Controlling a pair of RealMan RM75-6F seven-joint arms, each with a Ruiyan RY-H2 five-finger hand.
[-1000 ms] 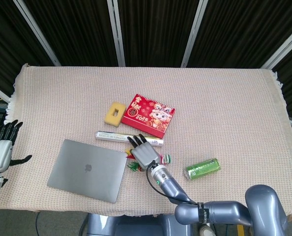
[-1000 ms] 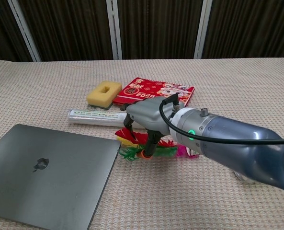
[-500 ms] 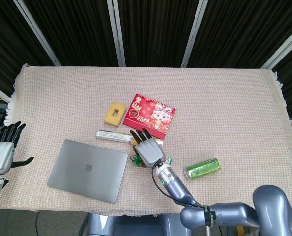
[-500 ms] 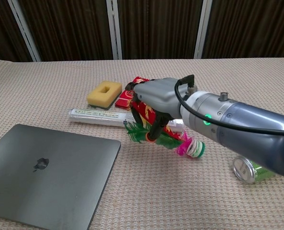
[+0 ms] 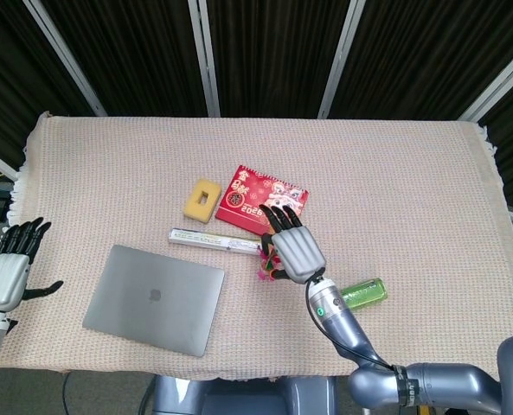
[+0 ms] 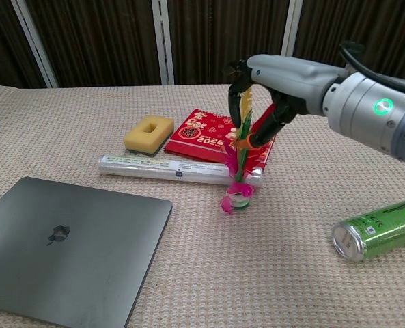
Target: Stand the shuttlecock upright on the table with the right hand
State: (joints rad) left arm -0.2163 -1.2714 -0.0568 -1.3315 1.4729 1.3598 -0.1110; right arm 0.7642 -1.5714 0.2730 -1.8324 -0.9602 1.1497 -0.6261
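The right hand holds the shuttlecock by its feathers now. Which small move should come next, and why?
Probably lower it a little until the base rests flat, then release. The right hand pinches the shuttlecock by its feather tips, nearly upright, base at or just above the table; contact is unclear.

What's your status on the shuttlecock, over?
Right hand pinches shuttlecock by its feathers, base at the table, near upright. Left hand idle, open. Tube and red calendar close behind.
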